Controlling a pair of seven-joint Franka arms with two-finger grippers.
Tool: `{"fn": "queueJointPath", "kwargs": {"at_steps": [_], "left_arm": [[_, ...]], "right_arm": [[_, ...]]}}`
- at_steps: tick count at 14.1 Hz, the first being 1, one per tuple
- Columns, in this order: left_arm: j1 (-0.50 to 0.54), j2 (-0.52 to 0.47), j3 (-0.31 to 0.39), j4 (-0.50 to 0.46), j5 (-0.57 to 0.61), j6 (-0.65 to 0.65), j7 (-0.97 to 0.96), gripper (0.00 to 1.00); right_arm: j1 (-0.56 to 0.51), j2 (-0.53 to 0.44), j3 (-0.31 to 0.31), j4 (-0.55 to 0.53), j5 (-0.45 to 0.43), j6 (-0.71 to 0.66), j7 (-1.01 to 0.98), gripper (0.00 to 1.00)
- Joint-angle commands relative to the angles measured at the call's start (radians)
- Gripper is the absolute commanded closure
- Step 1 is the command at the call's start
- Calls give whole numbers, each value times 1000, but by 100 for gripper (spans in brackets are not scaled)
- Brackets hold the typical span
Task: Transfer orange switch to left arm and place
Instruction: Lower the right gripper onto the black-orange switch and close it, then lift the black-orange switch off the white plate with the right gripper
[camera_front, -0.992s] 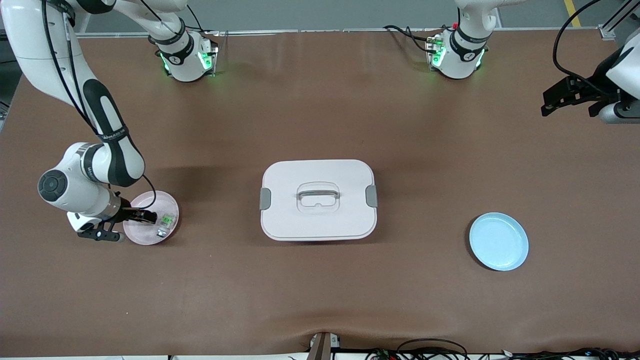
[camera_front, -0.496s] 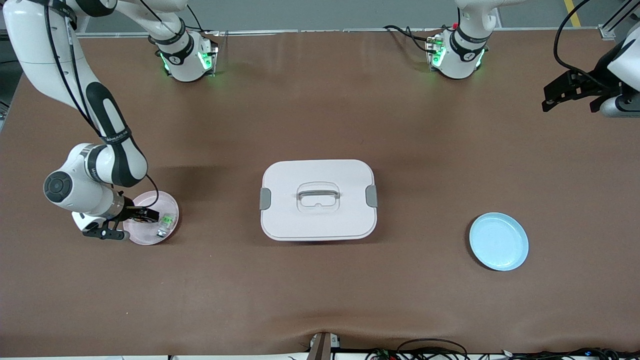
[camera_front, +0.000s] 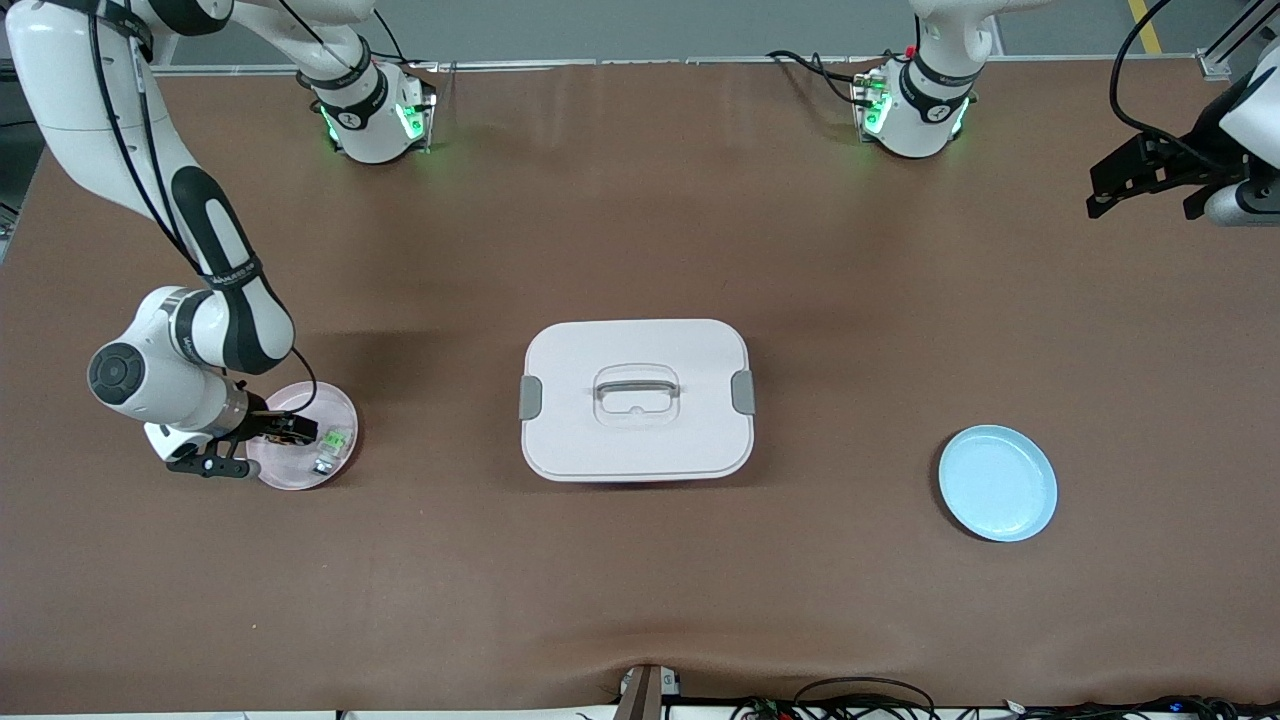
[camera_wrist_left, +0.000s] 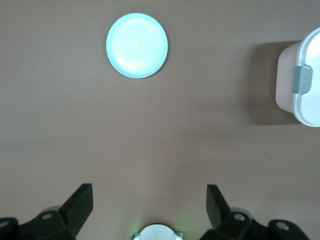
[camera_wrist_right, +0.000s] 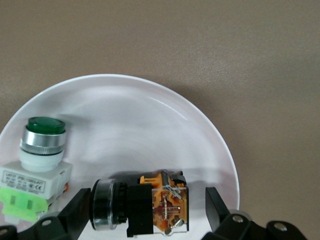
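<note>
Writing on green switch (camera_wrist_right: 37, 160) label: too small to read. Lies on pink plate (camera_front: 335, 403) near right arm's end of bench, beside orange switch (camera_wrist_right: 142, 204). Orange switch: on its side on same plate, long axis flat across it, orange block end toward one fingertip (camera_wrist_right: 216, 204), rounded cap apparently toward the other. Right gripper (camera_wrist_right: 145, 207): spread wide, straddling orange switch, not yet pinching; barely shifted since previous frames. Left gripper (camera_wrist_left: 150, 206): spread, empty, waiting high over left arm's end, edged slightly farther out. Box (camera_front: 636, 399): bench centre. Blue plate (camera_front: 997, 483): toward left arm's end.

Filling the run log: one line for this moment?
right tool: open, straddling orange switch on pink plate | left tool: open, waiting
</note>
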Motion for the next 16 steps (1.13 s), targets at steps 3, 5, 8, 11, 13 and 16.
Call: {"fn": "queueJointPath", "kwargs": {"at_steps": [3,5,8,11,13,16], "left_arm": [[1,-11,-4,5,-4,-12,8,0],[1,-12,-6,5,-4,-11,6,0],[1,-15,-7,5,-4,-12,6,0],[1,-17,-7,5,-4,-12,2,0],[1,-17,-9,5,-4,-14,-6,0],[1,-17,-9,5,-4,-15,-6,0]], "right_arm": [[-7,4,5,-1,23,11,-16,0],[-7,4,5,-1,26,11,-16,0],[-7,2,5,-1,28,6,-27,100],[-18,4,5,-1,66,5,-28,100],[-18,4,5,-1,66,3,-28,100],[-15,-4,5,11,66,-29,-25,100]]}}
